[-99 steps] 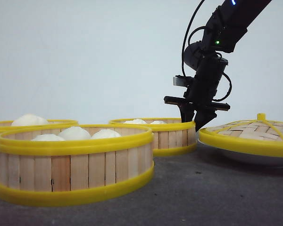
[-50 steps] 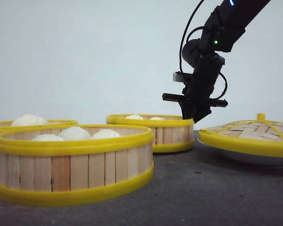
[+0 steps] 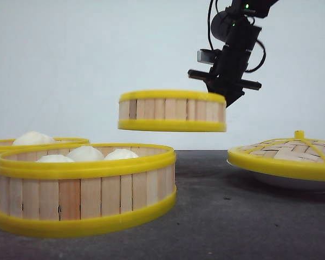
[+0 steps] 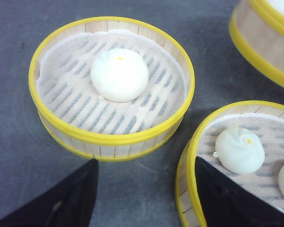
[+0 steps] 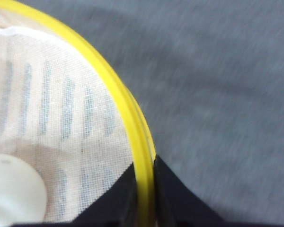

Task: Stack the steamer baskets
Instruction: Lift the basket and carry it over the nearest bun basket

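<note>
Above the table [image 3: 244, 216], the right gripper [image 3: 225, 97] now holds a basket [image 3: 172, 111] in the air by its right rim; a second ago that basket sat on the table behind the near basket [image 3: 84, 187], and the arm has risen with it. Its fingers [image 5: 173, 189] are clamped on the yellow rim. The far-left basket [image 3: 21, 143] and the lid [image 3: 290, 154] have not moved. The left gripper [image 4: 144, 191] hangs with jaws apart over the two baskets, holding nothing. No writing is readable anywhere.
</note>
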`<state>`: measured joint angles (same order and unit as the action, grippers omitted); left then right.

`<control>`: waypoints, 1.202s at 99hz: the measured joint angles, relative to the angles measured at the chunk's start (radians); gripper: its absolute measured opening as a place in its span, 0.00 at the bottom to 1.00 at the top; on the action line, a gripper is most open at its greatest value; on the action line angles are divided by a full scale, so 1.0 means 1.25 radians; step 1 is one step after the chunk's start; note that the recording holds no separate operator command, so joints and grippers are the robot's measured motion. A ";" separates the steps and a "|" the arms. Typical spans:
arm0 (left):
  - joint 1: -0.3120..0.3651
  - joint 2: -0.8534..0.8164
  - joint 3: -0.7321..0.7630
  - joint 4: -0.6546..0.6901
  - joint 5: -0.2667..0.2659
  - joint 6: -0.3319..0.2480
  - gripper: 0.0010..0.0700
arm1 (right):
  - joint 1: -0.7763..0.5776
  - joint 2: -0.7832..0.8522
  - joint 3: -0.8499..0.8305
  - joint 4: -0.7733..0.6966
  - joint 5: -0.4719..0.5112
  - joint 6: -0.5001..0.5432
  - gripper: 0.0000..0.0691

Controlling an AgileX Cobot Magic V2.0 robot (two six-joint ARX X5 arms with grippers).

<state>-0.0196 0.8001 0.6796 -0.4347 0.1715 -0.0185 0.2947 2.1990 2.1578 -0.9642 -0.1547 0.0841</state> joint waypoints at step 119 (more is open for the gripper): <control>0.000 0.000 0.000 0.000 -0.055 0.001 0.55 | 0.240 -0.362 -0.417 0.090 -0.011 -0.087 0.03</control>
<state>-0.0196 0.8001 0.6796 -0.4343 0.1032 -0.0177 0.5949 1.7462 1.6367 -0.8513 -0.1680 -0.0246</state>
